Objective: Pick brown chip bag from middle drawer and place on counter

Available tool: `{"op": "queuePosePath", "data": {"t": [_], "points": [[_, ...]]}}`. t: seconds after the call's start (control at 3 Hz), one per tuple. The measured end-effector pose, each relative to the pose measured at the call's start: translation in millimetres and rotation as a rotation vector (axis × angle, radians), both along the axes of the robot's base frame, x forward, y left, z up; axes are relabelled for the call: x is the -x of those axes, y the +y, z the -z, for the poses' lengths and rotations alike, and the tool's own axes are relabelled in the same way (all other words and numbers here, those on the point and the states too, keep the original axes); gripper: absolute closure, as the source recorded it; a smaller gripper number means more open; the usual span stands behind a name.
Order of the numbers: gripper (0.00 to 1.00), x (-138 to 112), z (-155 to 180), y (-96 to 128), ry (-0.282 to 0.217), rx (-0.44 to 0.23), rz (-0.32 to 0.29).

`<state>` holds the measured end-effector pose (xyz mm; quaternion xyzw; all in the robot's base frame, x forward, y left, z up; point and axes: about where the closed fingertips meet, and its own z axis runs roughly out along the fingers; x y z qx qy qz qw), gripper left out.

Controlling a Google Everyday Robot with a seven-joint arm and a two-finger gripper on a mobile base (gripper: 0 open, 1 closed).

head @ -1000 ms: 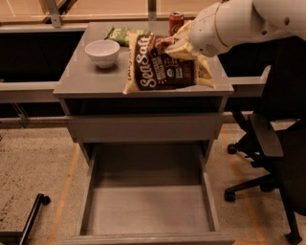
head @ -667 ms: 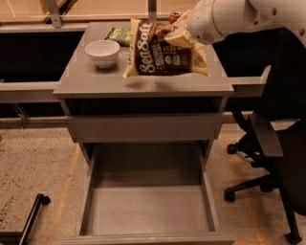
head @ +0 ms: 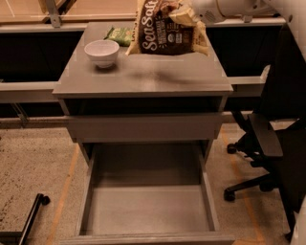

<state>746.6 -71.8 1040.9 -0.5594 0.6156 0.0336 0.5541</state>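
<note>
The brown chip bag (head: 165, 33), dark brown with white "Sea Salt" lettering, hangs in the air above the back of the counter (head: 143, 79) and casts a shadow on it. My gripper (head: 187, 10), at the end of the white arm coming in from the top right, is opening at the bag's upper right corner. The middle drawer (head: 148, 208) stands pulled open below, and its grey floor is bare.
A white bowl (head: 101, 51) sits on the counter's left part, with a small green snack bag (head: 118, 34) behind it. A black office chair (head: 270, 143) stands to the right of the cabinet. A pale wooden surface runs along the back.
The gripper has lifted the chip bag higher and carried it farther back over the counter. The bag now hangs more upright, near the top of the view.
</note>
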Motion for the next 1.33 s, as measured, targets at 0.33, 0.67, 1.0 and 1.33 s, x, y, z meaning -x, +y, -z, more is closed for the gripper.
{"op": "queuePosePath", "data": {"t": [0.33,0.67,1.0,1.33], "points": [[0.45,-1.0,2.4,2.6,0.003,0.000,-0.004],[0.22,-1.5,4.1,5.5,0.006,0.000,-0.008],[0.00,-2.1,6.5,9.0,0.010,0.000,-0.013],[0.00,-2.1,6.6,9.1,0.010,0.000,-0.013]]}}
